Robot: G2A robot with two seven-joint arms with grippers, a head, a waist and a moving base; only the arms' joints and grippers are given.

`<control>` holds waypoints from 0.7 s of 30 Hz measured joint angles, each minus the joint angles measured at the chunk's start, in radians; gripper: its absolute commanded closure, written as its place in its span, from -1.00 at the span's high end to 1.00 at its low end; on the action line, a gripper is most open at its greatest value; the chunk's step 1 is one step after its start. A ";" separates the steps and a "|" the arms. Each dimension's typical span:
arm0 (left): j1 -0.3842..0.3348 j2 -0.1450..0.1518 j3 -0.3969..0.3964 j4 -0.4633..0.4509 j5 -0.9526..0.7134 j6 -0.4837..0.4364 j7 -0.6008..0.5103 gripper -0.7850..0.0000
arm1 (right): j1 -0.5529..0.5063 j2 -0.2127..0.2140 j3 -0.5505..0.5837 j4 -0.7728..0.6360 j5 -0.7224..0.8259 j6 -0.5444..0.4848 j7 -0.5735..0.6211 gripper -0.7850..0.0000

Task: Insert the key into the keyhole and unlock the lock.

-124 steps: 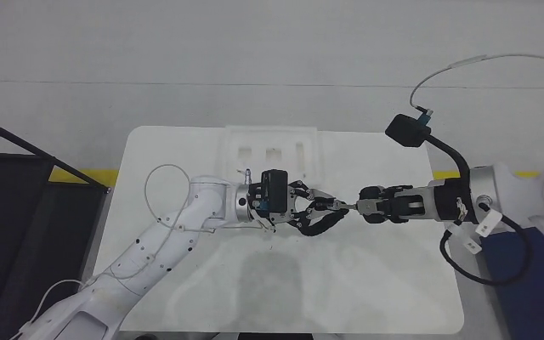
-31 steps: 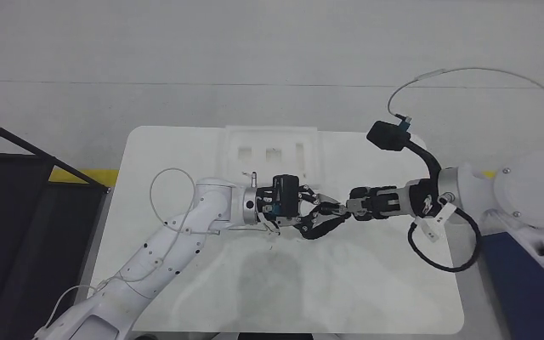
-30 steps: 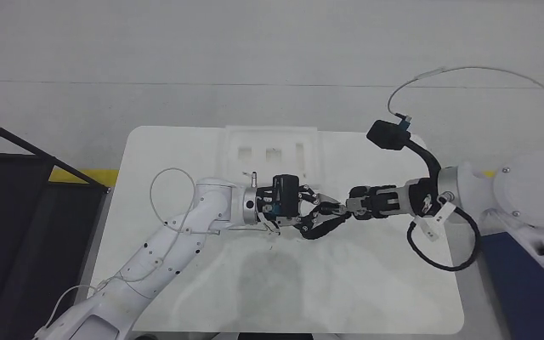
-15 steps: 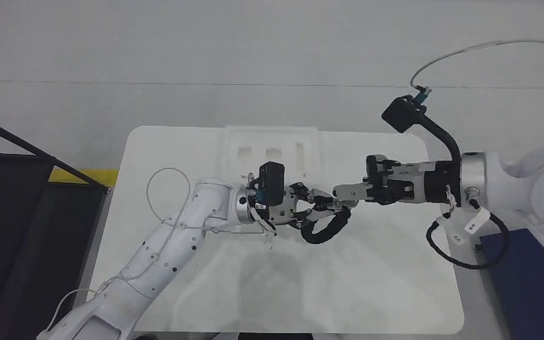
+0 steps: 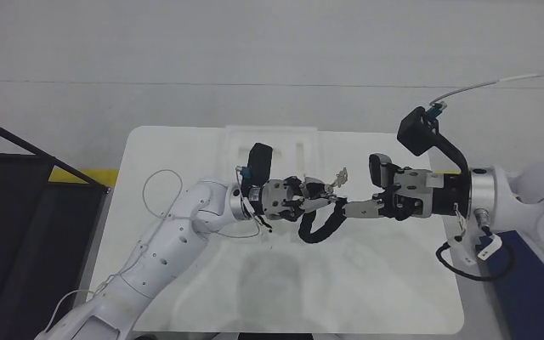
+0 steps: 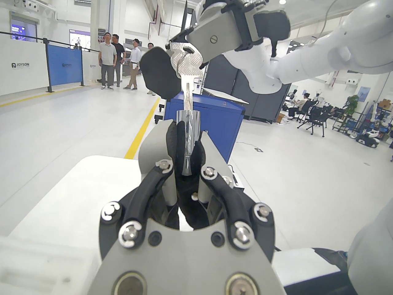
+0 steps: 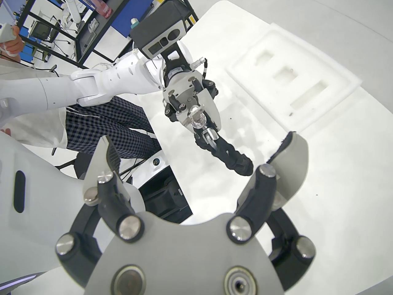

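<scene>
The left gripper (image 6: 184,142) is clamped on the one lock (image 6: 191,124) above the worktop (image 5: 170,170). Its fingers hide most of the chrome barrel, and the lock's black cable (image 5: 316,228) loops out below it. The single key (image 6: 186,62) stands in the keyhole, the end of its blade hidden inside. The right gripper (image 7: 199,155) is spread wide and holds nothing, close to the key's head. Whether one of its fingers touches the head is unclear. One foam tray (image 5: 272,140) with three recesses lies behind.
</scene>
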 measured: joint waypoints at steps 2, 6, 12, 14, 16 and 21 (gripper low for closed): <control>-0.003 0.003 -0.004 -0.006 -0.016 0.000 -0.030 -1.00 | 0.001 0.000 0.000 0.000 0.000 0.001 0.001 1.00; -0.005 0.006 -0.013 -0.023 -0.037 0.000 -0.077 -1.00 | 0.001 0.000 0.000 -0.001 -0.001 0.001 0.001 1.00; -0.009 0.005 -0.010 -0.019 -0.099 0.000 -0.131 -1.00 | -0.019 -0.004 0.010 -0.017 -0.090 -0.101 -0.030 1.00; -0.015 0.005 -0.006 -0.011 -0.124 0.000 -0.155 -1.00 | -0.025 -0.005 0.012 -0.004 -0.139 -0.189 -0.043 1.00; -0.022 0.004 -0.002 0.003 -0.159 0.001 -0.183 -1.00 | -0.034 -0.008 0.013 0.013 -0.207 -0.314 -0.063 1.00; -0.045 0.001 0.014 0.029 -0.249 0.001 -0.260 -1.00 | -0.060 -0.016 0.016 0.051 -0.375 -0.564 -0.157 1.00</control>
